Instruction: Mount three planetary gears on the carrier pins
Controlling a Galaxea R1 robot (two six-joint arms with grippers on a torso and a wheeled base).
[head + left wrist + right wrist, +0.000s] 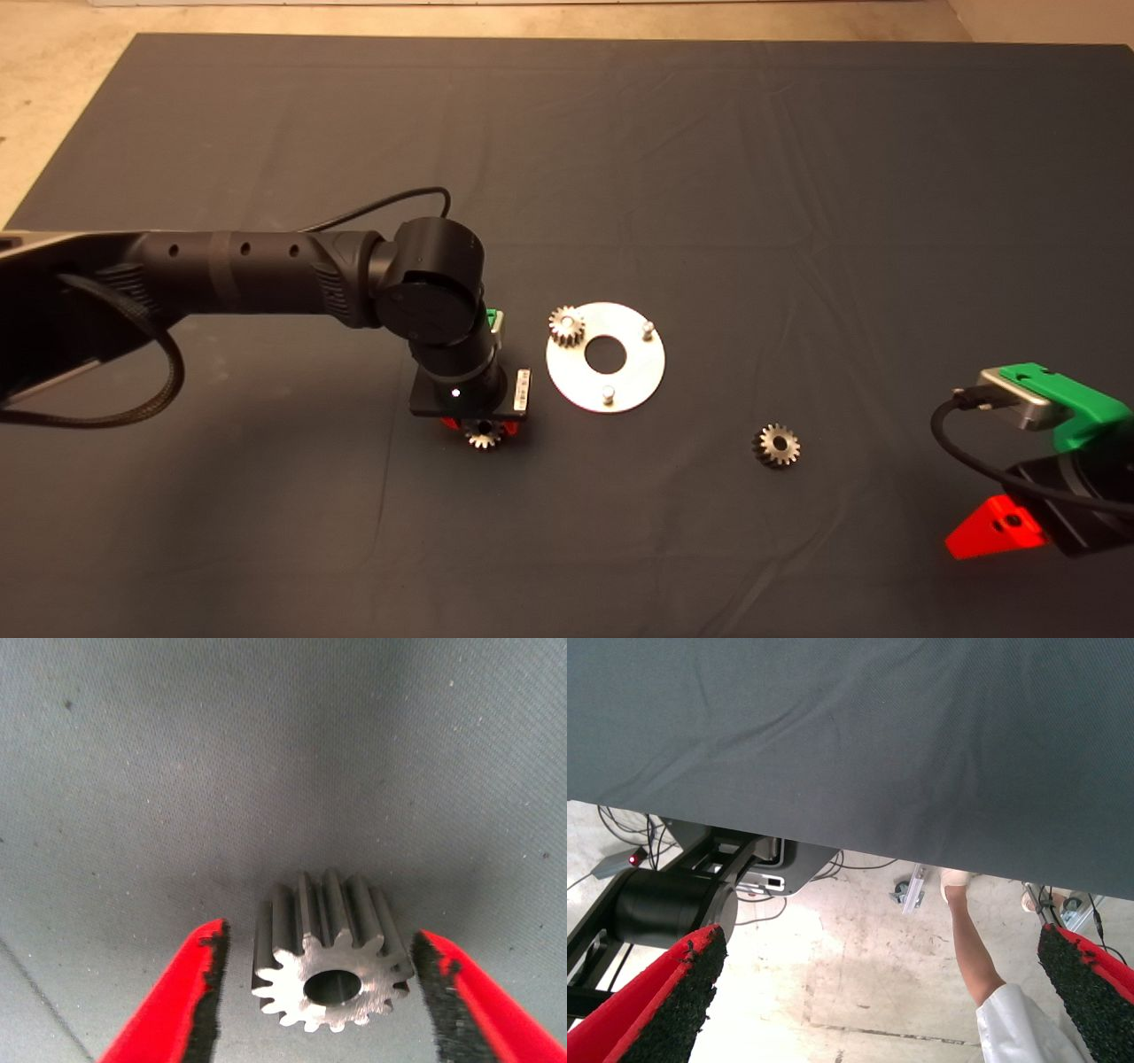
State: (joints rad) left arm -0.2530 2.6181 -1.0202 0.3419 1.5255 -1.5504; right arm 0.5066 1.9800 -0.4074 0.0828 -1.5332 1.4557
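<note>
The silver disc (638, 381) lies mid-mat with a central hole. One planetary gear (566, 324) sits on its left pin. Two carrier pins stand bare: one at the right (648, 329), one at the front (608, 392). My left gripper (483, 431) hangs over a second gear (484, 433) left of the disc. In the left wrist view that gear (330, 966) lies on the mat between the open fingers (182, 997), with gaps on both sides. A third gear (777, 445) lies on the mat right of the disc. My right gripper (1001, 525) is parked at the lower right, open.
The dark mat (797, 177) covers the table. The left arm (266, 266) reaches in from the left with a cable looping above it. The right wrist view looks past the mat's edge at the floor, a robot base (682, 904) and a person's leg (970, 939).
</note>
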